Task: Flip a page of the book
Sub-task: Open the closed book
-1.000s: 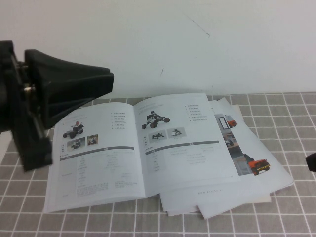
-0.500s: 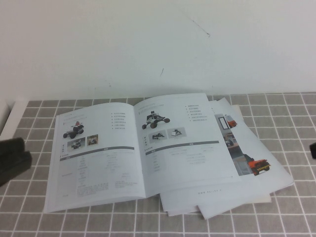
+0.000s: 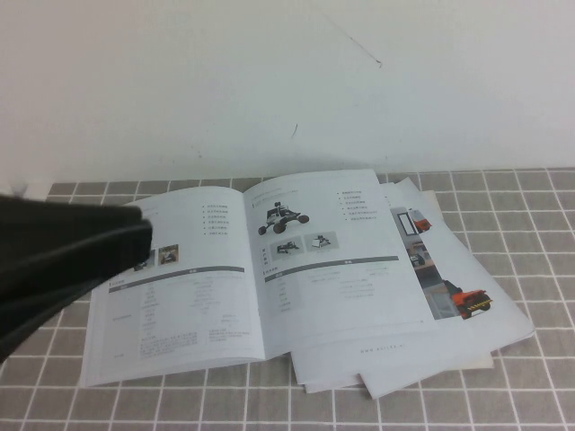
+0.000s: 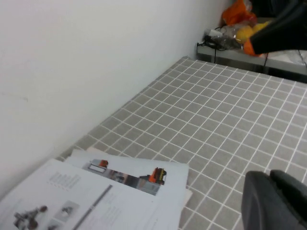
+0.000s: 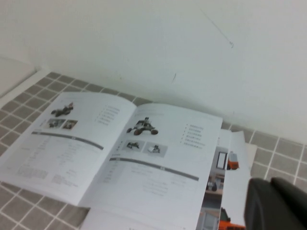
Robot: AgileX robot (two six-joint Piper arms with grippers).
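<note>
Book [image 3: 252, 269] lies open flat on grey tiled table [image 3: 530, 260], atop loose booklets [image 3: 449, 305] | page [image 3: 328, 251] is its right leaf, black rover photo up | left gripper [image 3: 63, 260] blurred dark over book's left leaf, grip cannot tell, apart from page | right gripper [image 5: 276, 206] near booklets, grip cannot tell

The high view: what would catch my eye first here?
The book lies open and flat on the grey tiled table, its page with the black rover photo on the right half. A big dark blur, the left arm, looms over the book's left edge. The left tool and right tool show in the wrist views, off the paper.
</note>
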